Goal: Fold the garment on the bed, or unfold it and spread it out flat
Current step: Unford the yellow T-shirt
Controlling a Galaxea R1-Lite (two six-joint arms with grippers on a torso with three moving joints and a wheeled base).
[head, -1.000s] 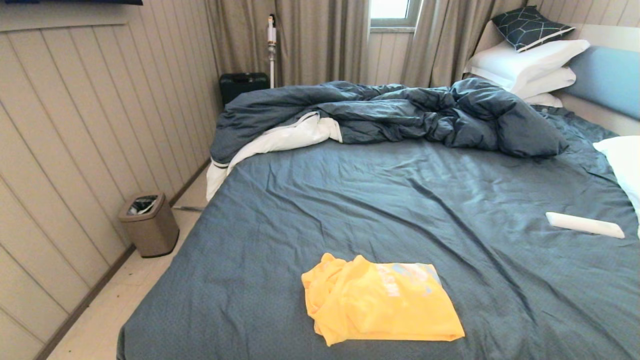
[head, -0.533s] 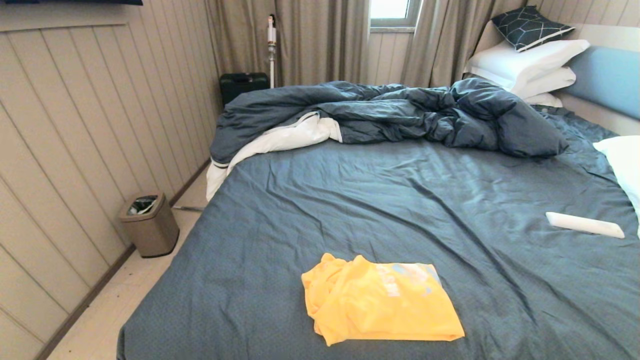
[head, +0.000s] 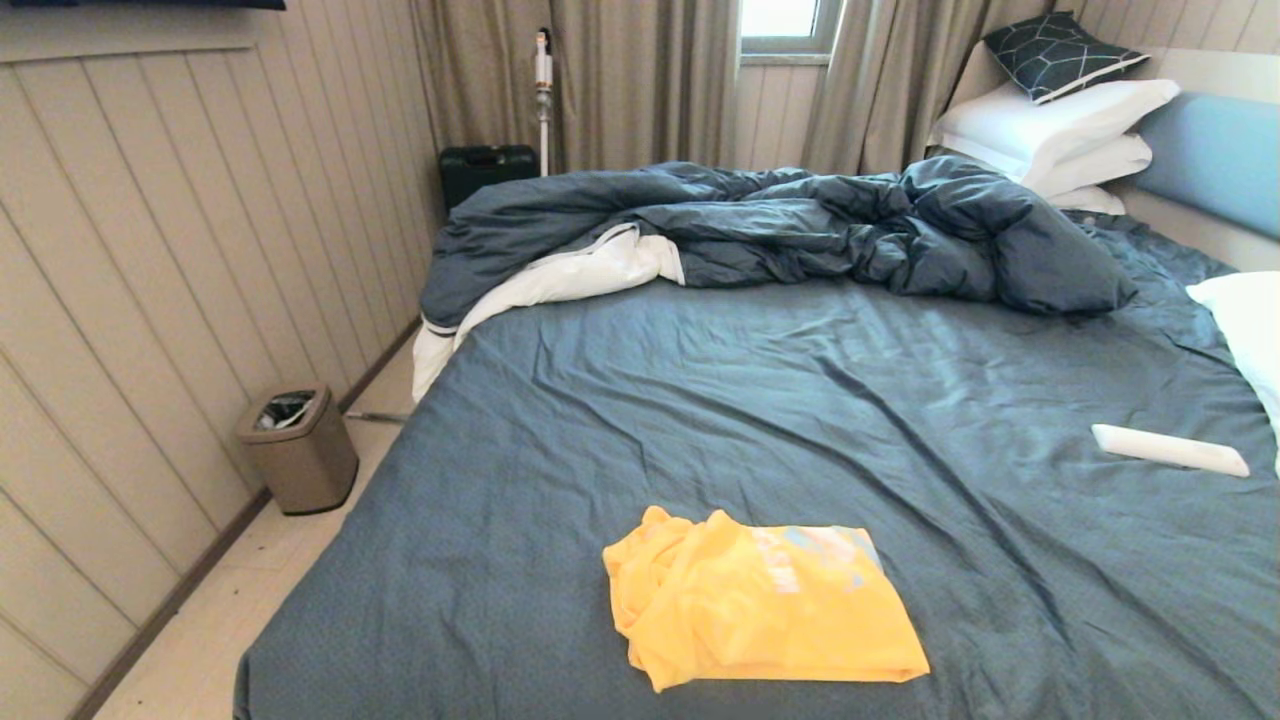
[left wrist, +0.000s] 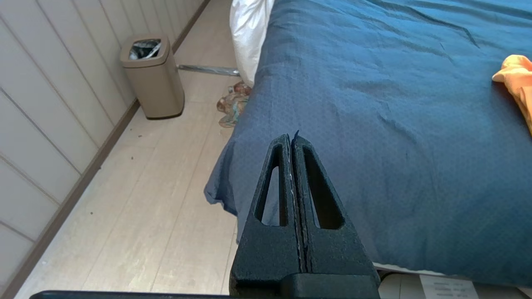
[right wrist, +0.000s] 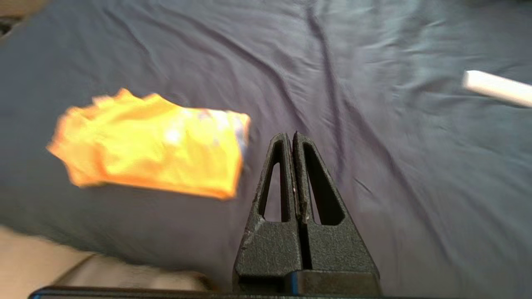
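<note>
The yellow T-shirt [head: 760, 605] lies loosely folded near the front edge of the bed [head: 800, 400], with a faint pale print showing through its top layer. No arm shows in the head view. My left gripper [left wrist: 291, 139] is shut with nothing in it, over the bed's front left corner, and one yellow edge of the garment [left wrist: 517, 81] shows far off. My right gripper [right wrist: 290, 137] is shut and empty above the sheet, just right of the garment [right wrist: 153, 147].
A rumpled dark blue duvet [head: 780, 230] lies across the far side, with white pillows [head: 1050, 130] and a patterned cushion [head: 1060, 52] by the headboard. A white flat bar [head: 1168, 450] rests on the sheet at right. A beige bin [head: 298, 450] stands on the floor at left.
</note>
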